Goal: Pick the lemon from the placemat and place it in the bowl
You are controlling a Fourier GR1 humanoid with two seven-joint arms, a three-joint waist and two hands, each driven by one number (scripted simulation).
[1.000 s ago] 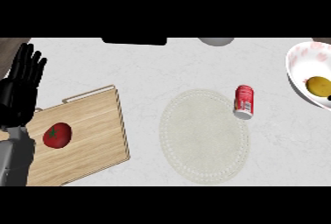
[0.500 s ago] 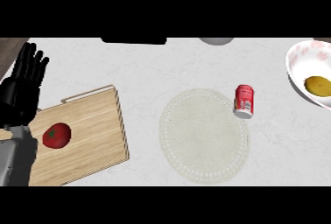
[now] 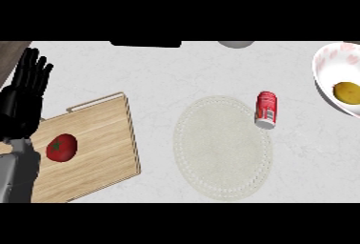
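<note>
Lemon, smooth yellow oval, lies inside glossy white bowl at 3 o'clock; round woven cream placemat at centre, bare; red can on its side at mat's 1 o'clock rim; left hand at 9 o'clock, fingers straight, apart; tomato on wooden board.

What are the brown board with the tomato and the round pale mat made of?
The brown rectangular board looks like wood: matte, with grain lines running along it. The round pale placemat seems woven cloth or fibre, judging by its bumpy beaded rim, though that's uncertain.
</note>
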